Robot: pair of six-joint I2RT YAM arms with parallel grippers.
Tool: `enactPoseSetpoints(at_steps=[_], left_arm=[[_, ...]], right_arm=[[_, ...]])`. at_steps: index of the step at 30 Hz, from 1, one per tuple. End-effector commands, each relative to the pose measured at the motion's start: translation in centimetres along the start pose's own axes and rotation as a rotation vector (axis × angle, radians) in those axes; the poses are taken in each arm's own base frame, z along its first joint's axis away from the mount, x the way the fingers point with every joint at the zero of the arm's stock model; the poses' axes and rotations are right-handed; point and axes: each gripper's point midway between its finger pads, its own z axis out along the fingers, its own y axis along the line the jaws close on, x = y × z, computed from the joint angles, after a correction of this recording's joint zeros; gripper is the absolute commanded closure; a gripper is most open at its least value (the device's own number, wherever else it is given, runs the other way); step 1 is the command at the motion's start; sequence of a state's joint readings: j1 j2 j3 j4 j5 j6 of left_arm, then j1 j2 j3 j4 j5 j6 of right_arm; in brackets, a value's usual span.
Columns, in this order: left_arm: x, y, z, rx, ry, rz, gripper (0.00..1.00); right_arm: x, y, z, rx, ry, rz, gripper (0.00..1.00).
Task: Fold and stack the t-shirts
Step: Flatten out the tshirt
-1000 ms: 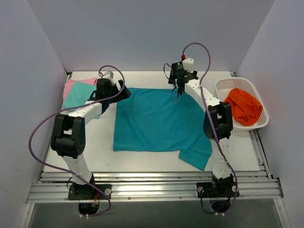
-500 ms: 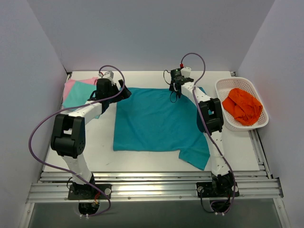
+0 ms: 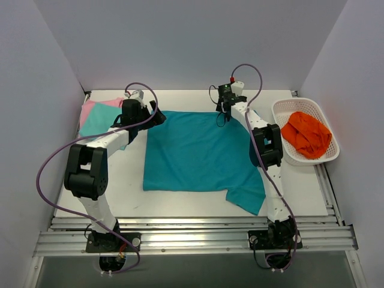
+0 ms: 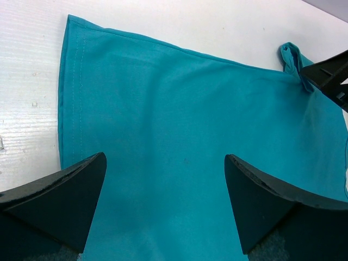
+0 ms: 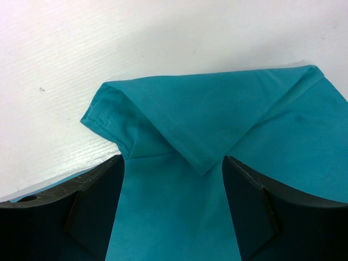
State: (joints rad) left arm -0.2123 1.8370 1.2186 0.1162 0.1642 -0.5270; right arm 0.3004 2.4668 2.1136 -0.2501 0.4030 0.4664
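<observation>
A deep teal t-shirt (image 3: 198,153) lies spread flat mid-table, one sleeve trailing at the near right. My left gripper (image 3: 157,115) is open and low over its far left corner; in the left wrist view the jaws (image 4: 166,185) stand wide apart over flat teal cloth (image 4: 179,125). My right gripper (image 3: 224,111) is open at the shirt's far edge; in the right wrist view the jaws (image 5: 174,185) straddle a folded-over corner of the shirt (image 5: 190,119). An aqua-mint shirt (image 3: 99,124) lies folded on a pink shirt (image 3: 89,109) at the far left.
A white lattice basket (image 3: 282,111) at the right holds an orange cloth (image 3: 307,135). Grey walls close in the back and sides. Metal rails run along the near table edge (image 3: 192,225). The right gripper shows in the left wrist view (image 4: 329,73).
My right arm has pulled in: its elbow moved left and back, and the gripper settled lower over the shirt's far edge. The left arm and the shirt have not moved.
</observation>
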Motion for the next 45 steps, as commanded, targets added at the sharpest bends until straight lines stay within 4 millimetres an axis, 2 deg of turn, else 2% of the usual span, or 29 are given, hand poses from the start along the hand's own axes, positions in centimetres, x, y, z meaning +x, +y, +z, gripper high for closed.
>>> enactPoseSetpoints(at_steps=[1, 12, 19, 22, 25, 28, 39, 45], left_arm=[[-1.6, -0.5, 0.1, 0.027, -0.047, 0.024, 0.01], [-1.3, -0.2, 0.5, 0.018, -0.038, 0.026, 0.01], [-1.1, 0.0, 0.9, 0.013, -0.032, 0.026, 0.01], [-1.1, 0.0, 0.9, 0.013, -0.029, 0.027, 0.01], [-1.0, 0.1, 1.0, 0.011, -0.028, 0.027, 0.01], [-1.0, 0.1, 1.1, 0.011, -0.026, 0.027, 0.01], [-1.1, 0.1, 1.1, 0.01, -0.027, 0.028, 0.01], [-1.1, 0.1, 1.2, 0.011, -0.025, 0.03, 0.01]], right_arm=[[-0.7, -1.2, 0.8, 0.03, -0.006, -0.002, 0.32], [-0.2, -2.9, 2.6, 0.045, 0.012, 0.023, 0.4], [0.5, -2.8, 3.2, 0.042, 0.019, 0.022, 0.44], [0.4, -2.8, 3.2, 0.042, 0.016, 0.023, 0.54], [0.3, -2.8, 3.1, 0.043, 0.014, 0.024, 0.69], [-0.2, -2.8, 2.8, 0.043, 0.008, 0.026, 0.76], [-1.3, -3.5, 1.7, 0.065, -0.006, 0.023, 0.78], [-2.6, -3.4, 0.7, 0.06, -0.026, 0.03, 0.8]])
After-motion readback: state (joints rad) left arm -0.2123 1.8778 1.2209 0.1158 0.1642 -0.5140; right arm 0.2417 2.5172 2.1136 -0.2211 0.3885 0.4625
